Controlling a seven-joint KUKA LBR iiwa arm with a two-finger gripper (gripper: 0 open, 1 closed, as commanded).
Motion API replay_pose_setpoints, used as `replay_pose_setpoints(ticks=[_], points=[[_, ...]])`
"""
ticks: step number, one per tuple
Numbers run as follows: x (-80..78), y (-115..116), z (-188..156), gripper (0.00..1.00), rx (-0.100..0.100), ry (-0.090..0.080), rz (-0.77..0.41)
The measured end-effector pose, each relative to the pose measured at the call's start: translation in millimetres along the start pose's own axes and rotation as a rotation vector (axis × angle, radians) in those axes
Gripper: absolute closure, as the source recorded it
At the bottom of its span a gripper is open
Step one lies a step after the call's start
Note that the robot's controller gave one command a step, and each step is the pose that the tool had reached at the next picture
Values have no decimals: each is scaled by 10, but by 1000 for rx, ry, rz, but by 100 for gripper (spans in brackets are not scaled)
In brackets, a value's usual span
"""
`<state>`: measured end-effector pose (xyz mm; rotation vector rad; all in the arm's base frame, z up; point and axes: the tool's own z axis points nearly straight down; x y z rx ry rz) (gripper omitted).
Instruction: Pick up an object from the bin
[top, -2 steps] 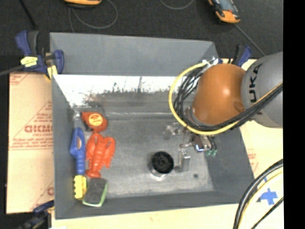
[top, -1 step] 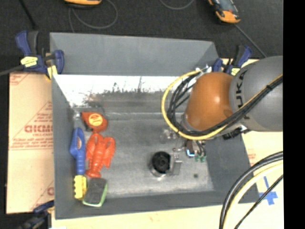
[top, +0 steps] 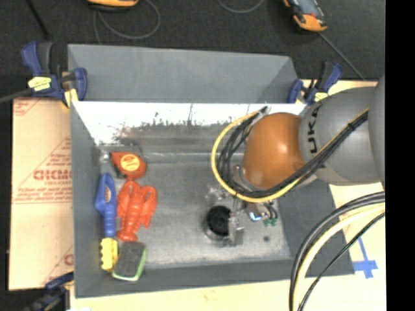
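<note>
My gripper (top: 235,228) hangs low over the bin floor, right of centre, under the arm's orange cover. A small black round thing (top: 217,220) sits right against its left side; whether it is gripped I cannot tell. An orange lobster-shaped toy (top: 135,209) lies well off to the left of the gripper.
Along the bin's left wall lie a blue-handled tool (top: 105,204) with a yellow end (top: 107,253), a grey-and-green sponge (top: 130,262) at the front corner, and an orange tape measure (top: 128,164) further back. Bare floor separates these from the gripper.
</note>
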<state>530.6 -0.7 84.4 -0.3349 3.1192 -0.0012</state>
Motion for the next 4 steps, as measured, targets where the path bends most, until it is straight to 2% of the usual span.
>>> replay_pose_setpoints(ticks=[1, 3, 4], points=[[172, -14, 142, 100, -1, 5, 386], [180, -12, 105, 100, -1, 6, 386], [181, -13, -53, 100, -1, 7, 386]])
